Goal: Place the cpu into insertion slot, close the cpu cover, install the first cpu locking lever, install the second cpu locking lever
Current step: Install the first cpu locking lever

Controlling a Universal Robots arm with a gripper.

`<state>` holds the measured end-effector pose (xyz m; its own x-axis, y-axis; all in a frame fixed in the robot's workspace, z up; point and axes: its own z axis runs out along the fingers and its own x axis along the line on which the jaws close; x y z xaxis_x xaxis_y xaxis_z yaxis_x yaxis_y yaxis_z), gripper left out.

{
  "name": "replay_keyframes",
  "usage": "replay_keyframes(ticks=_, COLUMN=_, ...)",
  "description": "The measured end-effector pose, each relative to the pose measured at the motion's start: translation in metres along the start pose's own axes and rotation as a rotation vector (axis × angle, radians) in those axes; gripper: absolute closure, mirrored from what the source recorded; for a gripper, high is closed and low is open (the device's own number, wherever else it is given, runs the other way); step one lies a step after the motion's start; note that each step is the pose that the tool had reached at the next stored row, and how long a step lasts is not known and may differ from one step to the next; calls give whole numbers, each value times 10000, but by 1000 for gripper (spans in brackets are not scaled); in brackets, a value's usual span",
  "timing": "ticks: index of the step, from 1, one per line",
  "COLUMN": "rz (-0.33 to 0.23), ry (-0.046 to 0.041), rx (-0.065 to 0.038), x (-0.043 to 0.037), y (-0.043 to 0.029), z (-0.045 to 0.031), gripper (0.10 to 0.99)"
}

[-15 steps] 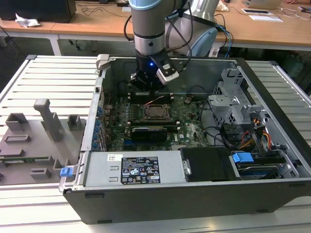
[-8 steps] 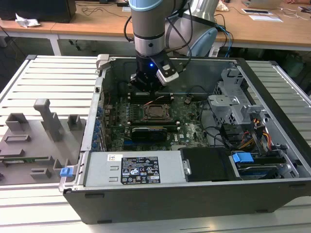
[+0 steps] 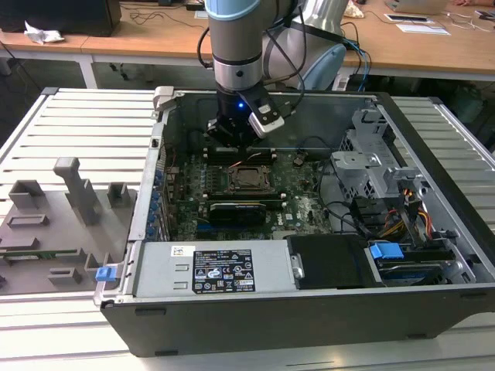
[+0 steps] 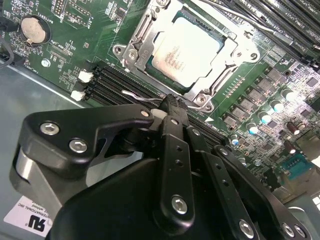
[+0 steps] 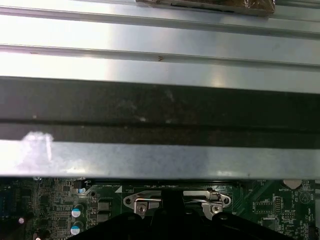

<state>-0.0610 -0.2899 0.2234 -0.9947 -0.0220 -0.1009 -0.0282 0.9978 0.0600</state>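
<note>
Cpu (image 4: pixel 186 55) seated beneath cpu cover (image 4: pixel 141 31), pincer (image 4: pixel 171 104) just beside cover's edge

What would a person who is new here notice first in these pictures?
The open computer case stands out in the exterior view, with the arm reaching down into it. In the second wrist view the silvery cpu sits framed by the cpu cover, and the tip of the black pincer hangs close beside that frame.
</note>
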Motion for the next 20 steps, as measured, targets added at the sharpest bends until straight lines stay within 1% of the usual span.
replay_keyframes(ticks=8, rz=-1, ry=9, rx=-6, x=-32, y=-2, z=17, gripper=980)
replay_keyframes(ticks=15, rz=-7, ry=49, rx=-7, x=-58, y=-2, z=22, gripper=980)
replay_keyframes(ticks=16, rz=-10, ry=102, rx=-13, x=-84, y=-3, z=27, gripper=980)
replay_keyframes(ticks=17, rz=-3, ry=140, rx=-71, x=-99, y=-5, z=28, gripper=980)
replay_keyframes(ticks=18, rz=7, ry=158, rx=-192, x=-111, y=-4, z=31, gripper=980)
replay_keyframes(ticks=20, rz=2, ry=161, rx=-261, x=-115, y=-4, z=31, gripper=980)
